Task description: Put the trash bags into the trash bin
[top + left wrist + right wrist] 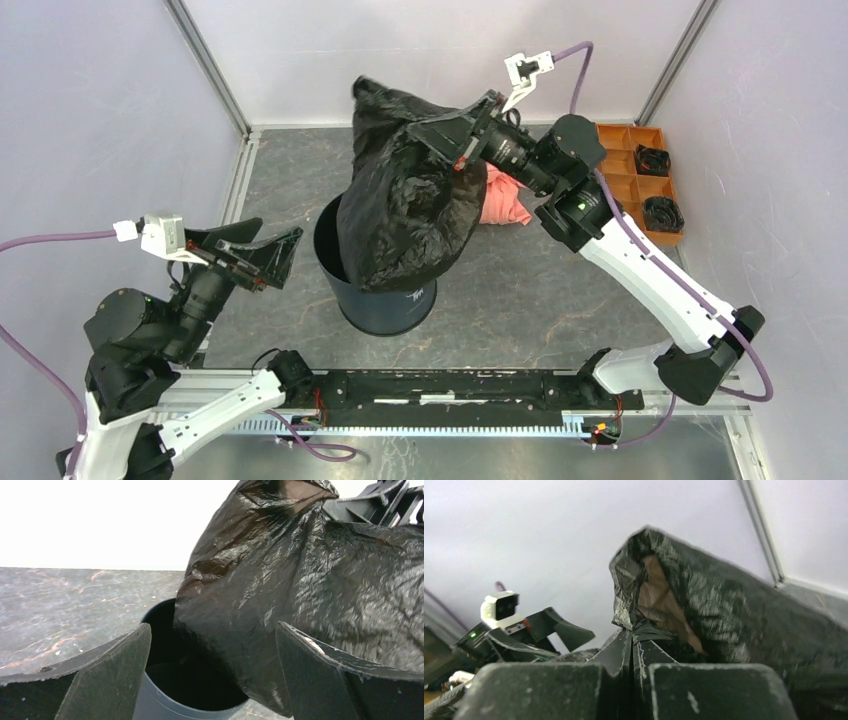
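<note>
The black trash bag [405, 195] hangs over the navy trash bin [385, 300], its lower end above the bin's rim. My right gripper [432, 135] is shut on the bag's upper part and holds it up; in the right wrist view the closed fingertips [633, 639] pinch the glossy plastic [704, 605]. My left gripper [278, 252] is open and empty, just left of the bin. In the left wrist view the bag [310, 590] hangs between and beyond my open fingers [115, 665], above the bin's black inside [190, 675].
A salmon-pink cloth [503, 205] lies on the table behind the bag. An orange compartment tray [640, 175] with black parts stands at the back right. Frame posts and walls enclose the table on three sides.
</note>
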### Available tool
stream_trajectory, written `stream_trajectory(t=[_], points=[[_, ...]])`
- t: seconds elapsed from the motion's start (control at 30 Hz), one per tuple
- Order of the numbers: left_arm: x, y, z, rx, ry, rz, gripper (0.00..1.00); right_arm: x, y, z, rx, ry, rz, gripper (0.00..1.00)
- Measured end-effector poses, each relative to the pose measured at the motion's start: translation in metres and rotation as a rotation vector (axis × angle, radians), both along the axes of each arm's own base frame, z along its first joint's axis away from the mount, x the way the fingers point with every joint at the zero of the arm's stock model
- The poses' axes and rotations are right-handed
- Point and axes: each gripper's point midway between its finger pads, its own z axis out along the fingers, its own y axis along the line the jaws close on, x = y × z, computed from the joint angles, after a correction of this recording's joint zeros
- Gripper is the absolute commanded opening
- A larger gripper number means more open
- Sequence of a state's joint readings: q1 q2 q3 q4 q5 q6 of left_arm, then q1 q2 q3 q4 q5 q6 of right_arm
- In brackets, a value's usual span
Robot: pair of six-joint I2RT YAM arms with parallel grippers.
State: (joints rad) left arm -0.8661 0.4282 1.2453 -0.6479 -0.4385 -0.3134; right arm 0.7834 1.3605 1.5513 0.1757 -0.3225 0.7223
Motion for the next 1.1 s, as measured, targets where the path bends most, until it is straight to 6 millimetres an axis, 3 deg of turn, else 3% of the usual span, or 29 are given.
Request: stream_trajectory(t=[0.1, 0.17, 0.27, 0.43, 0.5, 0.6, 0.8, 0.87, 0.97, 1.1], points=[[0.008, -0.001, -0.004, 0.015, 0.021, 0.036, 1.00, 0.025, -0.018, -0.027, 0.009, 0.092, -0.027, 0.01], [0.011, -0.004, -0.005, 0.024, 0.028, 0.035, 1.00, 0.031, -0.019, -0.047, -0.012, 0.147, -0.006, 0.01], [0.011, -0.015, -0.007, 0.043, 0.036, -0.006, 1.00, 0.034, -0.007, -0.063, -0.050, 0.184, 0.059, 0.01], [0.009, -0.053, -0.012, 0.100, 0.062, -0.160, 1.00, 0.025, 0.017, -0.066, -0.046, 0.201, 0.184, 0.01], [0.008, -0.058, -0.015, 0.112, 0.071, -0.186, 1.00, 0.014, 0.026, -0.056, -0.042, 0.188, 0.222, 0.01], [0.002, -0.051, -0.011, 0.093, 0.053, -0.184, 1.00, -0.017, 0.039, -0.026, -0.015, 0.127, 0.289, 0.01], [-0.018, -0.024, 0.018, 0.008, -0.033, -0.171, 1.00, -0.121, 0.059, 0.037, 0.084, 0.020, 0.468, 0.01], [-0.022, -0.018, 0.027, -0.012, -0.050, -0.163, 1.00, -0.148, 0.060, 0.053, 0.116, 0.000, 0.516, 0.01], [-0.025, -0.013, 0.031, -0.025, -0.062, -0.157, 1.00, -0.163, 0.056, 0.074, 0.162, -0.019, 0.530, 0.01], [-0.030, -0.005, 0.032, -0.038, -0.074, -0.153, 1.00, -0.160, 0.053, 0.097, 0.222, -0.039, 0.509, 0.01]])
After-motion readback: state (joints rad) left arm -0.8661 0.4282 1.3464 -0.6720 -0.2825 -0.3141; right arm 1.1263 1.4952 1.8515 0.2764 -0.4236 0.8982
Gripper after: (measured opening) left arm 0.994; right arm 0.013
